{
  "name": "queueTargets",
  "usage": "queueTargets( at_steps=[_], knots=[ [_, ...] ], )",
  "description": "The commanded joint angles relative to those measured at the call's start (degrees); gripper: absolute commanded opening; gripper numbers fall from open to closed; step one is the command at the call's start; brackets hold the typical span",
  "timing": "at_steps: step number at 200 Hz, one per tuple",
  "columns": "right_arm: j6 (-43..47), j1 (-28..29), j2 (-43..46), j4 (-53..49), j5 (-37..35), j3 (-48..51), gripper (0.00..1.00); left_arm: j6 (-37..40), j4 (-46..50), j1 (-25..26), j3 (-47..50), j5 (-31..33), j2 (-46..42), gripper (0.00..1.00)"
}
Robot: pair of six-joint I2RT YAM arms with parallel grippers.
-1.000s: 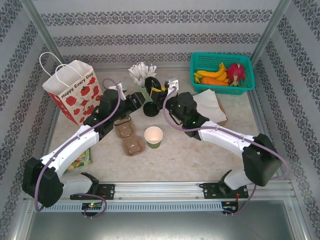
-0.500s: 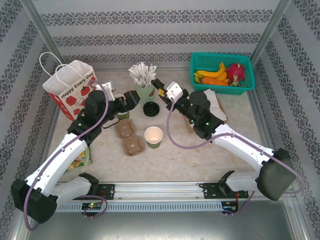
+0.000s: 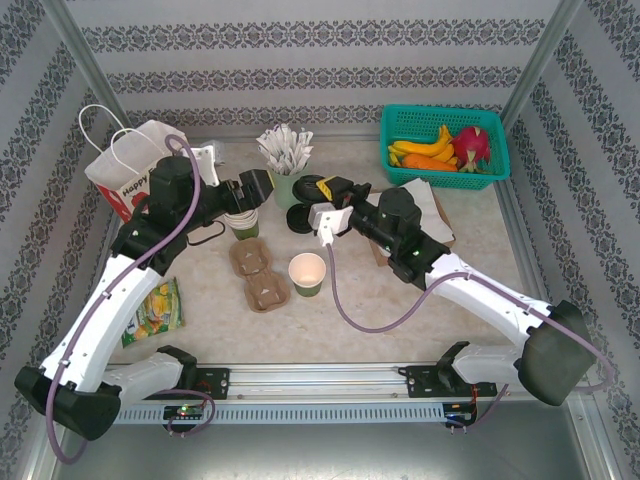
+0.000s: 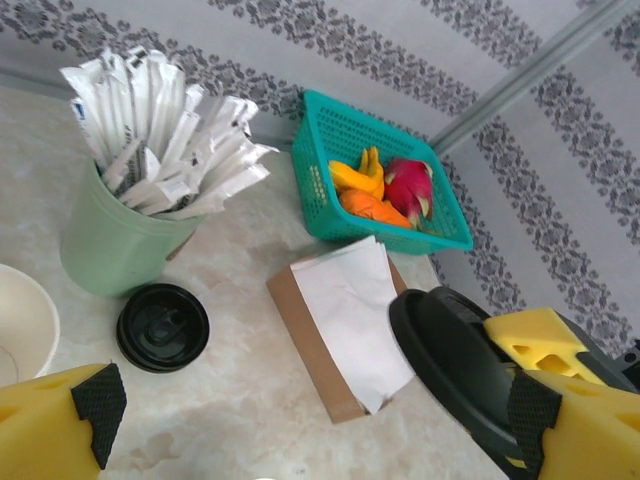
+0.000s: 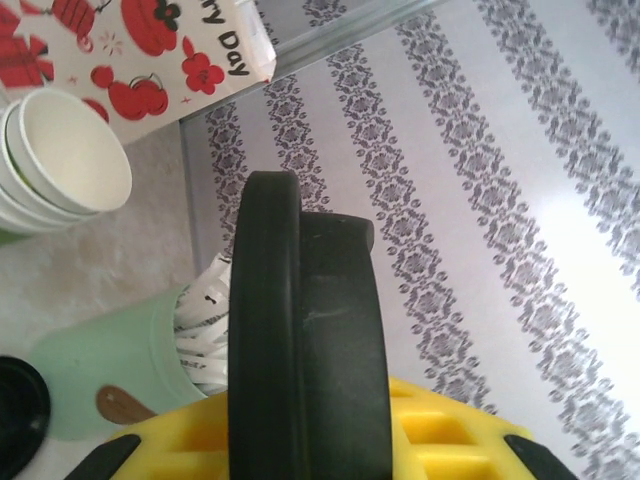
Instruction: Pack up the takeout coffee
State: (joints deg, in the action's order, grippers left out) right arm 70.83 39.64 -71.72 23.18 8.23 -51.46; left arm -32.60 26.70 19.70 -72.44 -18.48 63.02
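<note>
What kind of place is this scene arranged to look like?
Probably a robot test cell staged as a café takeout counter: a stack of cream paper cups, a mint-green cup of wrapped sticks beside a black lid, all inside wallpapered panels on a metal frame.

The far middle is crowded: the stack of paper cups (image 3: pixel 243 222), the mint-green cup of sticks (image 3: pixel 286 187) and the spare black lid (image 3: pixel 301 219) stand close together, with the wide-spread left gripper (image 3: pixel 258 190) and the right gripper (image 3: pixel 325 189), clamped on a round lid (image 3: pixel 316 185), hanging among them. Nearer, the pulp carrier (image 3: pixel 258 272) and open paper cup (image 3: pixel 307 273) leave a narrow gap. The table (image 3: pixel 380 320) lies bare along the near middle and right; the paper bag (image 3: pixel 115 180) blocks far left, the basket (image 3: pixel 392 130) far right.
</note>
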Motion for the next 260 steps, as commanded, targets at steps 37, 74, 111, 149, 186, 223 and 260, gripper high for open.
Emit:
queueTargets(
  at_steps=[37, 74, 111, 149, 186, 223, 260],
  knots=[
    [18.6, 3.0, 2.1, 2.8, -1.4, 0.5, 0.00, 9.4, 15.1, -0.8, -8.2, -8.1, 3.6, 1.00],
    [24.9, 4.6, 3.0, -0.5, -1.0, -0.3, 0.00, 13.6, 21.8, -0.8, -12.9, -11.8, 6.5, 0.94],
    [30.0, 5.9, 3.3, -4.1, -1.7, -2.2, 0.00, 15.3, 25.8, -0.8, -16.1, -14.3, 8.7, 0.85],
    [35.1, 6.3, 1.5, -5.8, -3.0, -3.7, 0.00, 13.8, 27.9, -0.7, -18.4, -17.3, 10.8, 0.74],
    [37.8, 6.9, -0.2, -4.5, -3.1, -4.7, 0.00, 11.9, 28.1, -0.7, -19.0, -17.3, 11.8, 0.69],
    [41.0, 8.0, -1.8, -3.8, -3.7, -5.4, 0.00, 10.6, 28.6, -0.7, -20.4, -18.6, 13.6, 0.59],
    [41.4, 8.5, -2.7, -2.8, -3.9, -5.6, 0.00, 10.0, 29.5, -0.8, -21.0, -18.0, 14.7, 0.52]
  ],
)
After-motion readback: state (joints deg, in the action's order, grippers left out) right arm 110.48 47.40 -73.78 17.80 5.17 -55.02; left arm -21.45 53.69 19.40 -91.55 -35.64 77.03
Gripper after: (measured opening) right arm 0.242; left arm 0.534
